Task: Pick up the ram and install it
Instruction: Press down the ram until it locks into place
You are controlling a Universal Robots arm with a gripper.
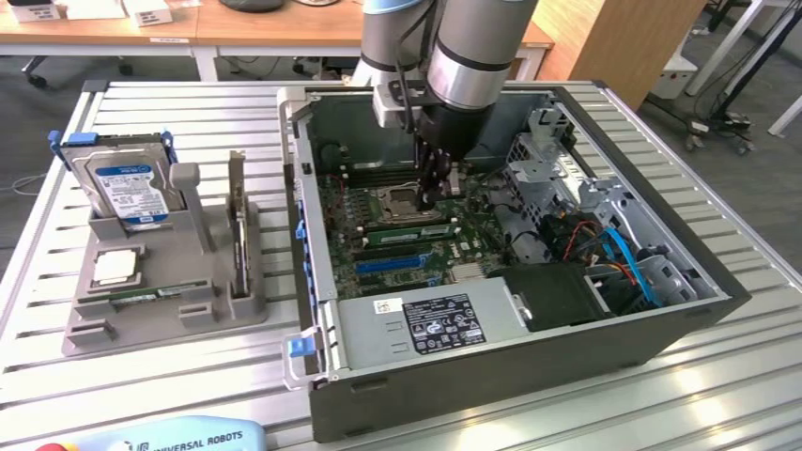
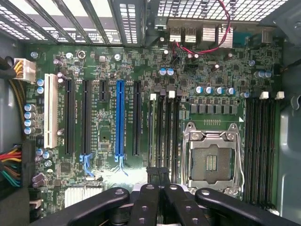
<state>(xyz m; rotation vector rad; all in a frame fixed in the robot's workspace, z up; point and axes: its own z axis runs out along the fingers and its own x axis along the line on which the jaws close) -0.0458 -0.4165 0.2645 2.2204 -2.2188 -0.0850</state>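
The ram (image 2: 151,132) is a slim green stick standing edge-on in a memory slot beside the empty processor socket (image 2: 211,162). In the exterior view it appears as a green strip (image 1: 404,232) on the motherboard inside the open computer case (image 1: 501,310). My gripper (image 1: 433,197) reaches down into the case over the socket and slots. The wrist view has its black fingers (image 2: 151,197) pressed together, the gripper (image 2: 157,173) shut just above the slots. I cannot tell whether the tips touch the ram.
A grey holder (image 1: 88,329) on the slatted table at the exterior view's left carries a silver hard drive with a blue label (image 1: 126,193), a square processor chip (image 1: 115,268) and another green stick (image 1: 141,297). Cables and a power supply (image 1: 426,324) crowd the case.
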